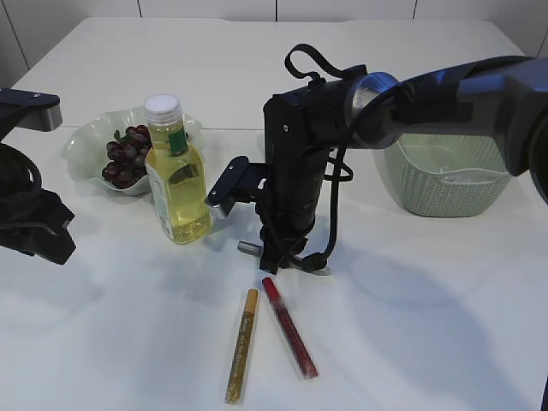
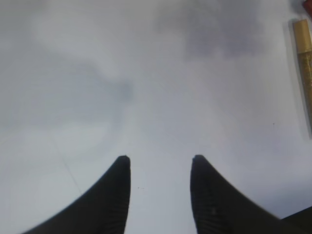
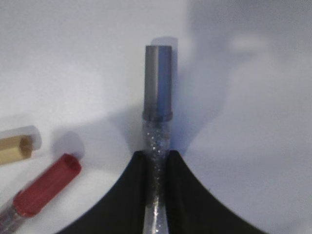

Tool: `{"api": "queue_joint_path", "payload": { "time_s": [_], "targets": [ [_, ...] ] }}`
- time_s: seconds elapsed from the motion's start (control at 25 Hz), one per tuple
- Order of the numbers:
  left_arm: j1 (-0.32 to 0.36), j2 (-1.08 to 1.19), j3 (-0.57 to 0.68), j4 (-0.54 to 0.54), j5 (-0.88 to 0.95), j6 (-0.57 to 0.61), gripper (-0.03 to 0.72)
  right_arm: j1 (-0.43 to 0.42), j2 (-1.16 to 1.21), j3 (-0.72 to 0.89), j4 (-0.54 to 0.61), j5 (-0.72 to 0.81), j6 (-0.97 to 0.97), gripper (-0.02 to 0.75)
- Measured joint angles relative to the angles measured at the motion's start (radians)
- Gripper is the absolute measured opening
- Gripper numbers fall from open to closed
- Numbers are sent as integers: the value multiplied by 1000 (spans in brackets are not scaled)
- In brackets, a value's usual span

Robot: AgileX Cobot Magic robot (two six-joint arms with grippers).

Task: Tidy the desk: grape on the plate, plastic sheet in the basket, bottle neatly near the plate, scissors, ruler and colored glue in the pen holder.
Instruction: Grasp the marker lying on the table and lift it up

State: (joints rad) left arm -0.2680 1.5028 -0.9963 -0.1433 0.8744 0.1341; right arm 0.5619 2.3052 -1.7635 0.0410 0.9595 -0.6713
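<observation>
Near the middle of the white worktop (image 1: 411, 308), right gripper (image 3: 157, 163) lowered, fingers (image 3: 183, 195) pinched narrow on the clear, glitter-filled barrel of a silver glue pen (image 3: 157, 122). Grey cap end projecting beyond the fingertips, long axis in line with the gripper in the right wrist view; seen from the exterior camera, the grey cap tip (image 1: 248, 248) poking out to the left and the clear barrel end to the right under the black wrist, low against the surface. Contact with the worktop not clear.

Just in front, lying flat: gold glue pen (image 1: 241, 345) and red glue pen (image 1: 289, 328), long axes running roughly front to back, near ends splayed apart, far ends close together below the gripper. Red one slanted toward front-right, gold one slightly toward front-left. Both cap ends visible at lower left of the right wrist view.

Left of the gripper, upright bottle (image 1: 175, 171) of yellow liquid with white cap, standing just in front of a pale wavy-edged plate (image 1: 81, 145) holding dark grapes (image 1: 126, 156). Behind at right, pale green woven basket (image 1: 441, 175).

At the left edge, left gripper (image 2: 160, 195) hovering over bare worktop, fingers (image 2: 114, 195) parted, holding nothing; gold pen at the right border of its view.
</observation>
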Motion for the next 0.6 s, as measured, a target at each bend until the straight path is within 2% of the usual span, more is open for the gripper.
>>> {"api": "queue_joint_path", "payload": {
  "time_s": [0.24,0.6],
  "targets": [
    [0,0,0,0,-2,0,298,-11,0,0,19,0,0,100],
    [0,0,0,0,-2,0,298,-119,-52,0,240,67,-5,99]
  ]
}}
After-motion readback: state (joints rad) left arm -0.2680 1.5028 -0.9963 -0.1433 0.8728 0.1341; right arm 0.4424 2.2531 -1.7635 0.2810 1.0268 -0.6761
